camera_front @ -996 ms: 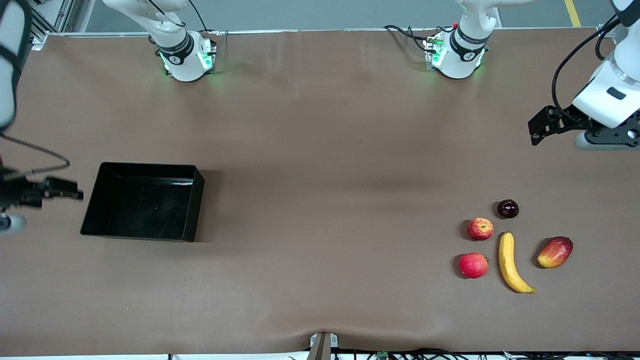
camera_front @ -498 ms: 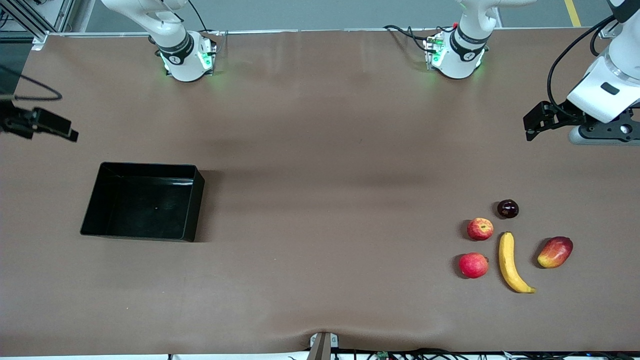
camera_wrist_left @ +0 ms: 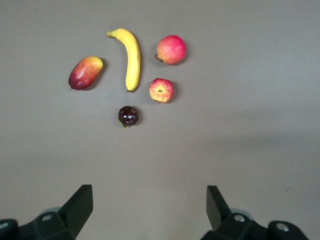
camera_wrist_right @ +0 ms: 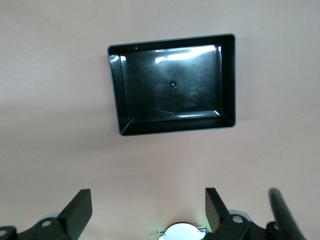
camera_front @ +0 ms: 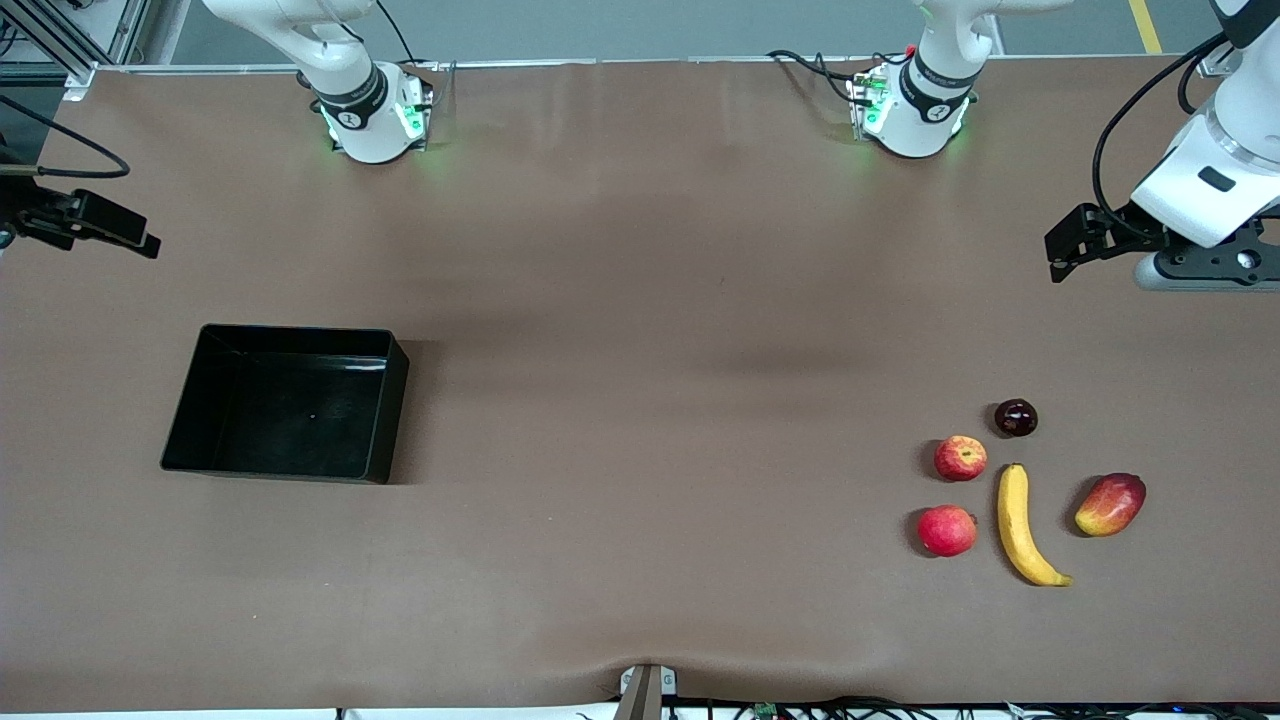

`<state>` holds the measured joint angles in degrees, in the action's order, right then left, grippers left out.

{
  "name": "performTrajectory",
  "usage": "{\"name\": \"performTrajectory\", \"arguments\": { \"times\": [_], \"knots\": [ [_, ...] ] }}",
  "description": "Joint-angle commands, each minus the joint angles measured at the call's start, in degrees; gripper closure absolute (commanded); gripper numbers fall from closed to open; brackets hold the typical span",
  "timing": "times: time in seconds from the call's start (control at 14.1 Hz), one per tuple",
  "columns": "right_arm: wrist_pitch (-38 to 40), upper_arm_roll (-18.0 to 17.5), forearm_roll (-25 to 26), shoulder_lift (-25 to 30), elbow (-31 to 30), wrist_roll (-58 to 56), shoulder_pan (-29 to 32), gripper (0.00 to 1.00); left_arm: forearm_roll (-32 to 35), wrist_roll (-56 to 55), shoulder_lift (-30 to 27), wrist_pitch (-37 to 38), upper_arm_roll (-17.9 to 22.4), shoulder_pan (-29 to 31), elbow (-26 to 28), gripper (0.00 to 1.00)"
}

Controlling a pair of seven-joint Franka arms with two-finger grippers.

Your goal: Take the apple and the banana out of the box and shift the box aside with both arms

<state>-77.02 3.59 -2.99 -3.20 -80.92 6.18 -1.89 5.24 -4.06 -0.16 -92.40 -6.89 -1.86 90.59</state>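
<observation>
From my remote station I log the table near to far. Nearest the front camera, toward the left arm's end, lies the banana on the bare cloth, with an evenly red round fruit just beside it and a mango at its outer flank. Slightly farther sit the apple and a small dark fruit. The box rests well apart at the right arm's end, upright and holding nothing. I judge the task not yet complete.

Farther still, both arms wait. The left gripper hangs over bare table at its own end, jaws spread and holding nothing — its wrist view shows both fingers wide apart above the fruit group. The right gripper hangs over the table edge at its end, likewise released, with the box in its wrist view.

Risks from here: a descent by the left arm could strike the dark fruit or roll the apple, since round fruit on cloth will run. A low sweep by the right arm could catch the box wall and skid it.

Against the earliest frame, the right gripper has risen from beside the box rim and drawn toward the bases; the left has shifted slightly the same way. Fruit and box are unmoved.
</observation>
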Motion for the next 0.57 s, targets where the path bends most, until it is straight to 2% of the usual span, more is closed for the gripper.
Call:
{"name": "performTrajectory", "arguments": {
  "times": [0.0, 0.5],
  "knots": [
    [-1.02, -0.42, 1.23, 2.76, -2.84, 0.06, 1.27, 0.0, -0.93, 0.45, -0.72, -0.58, 0.48, -0.25, 0.38, 0.0],
    [-1.56, -0.42, 1.58, 3.11, -3.9, -8.64, 4.79, 0.0, -3.66, -0.94, -0.72, -0.5, 0.48, -0.07, 0.2, 0.0]
  ]
}}
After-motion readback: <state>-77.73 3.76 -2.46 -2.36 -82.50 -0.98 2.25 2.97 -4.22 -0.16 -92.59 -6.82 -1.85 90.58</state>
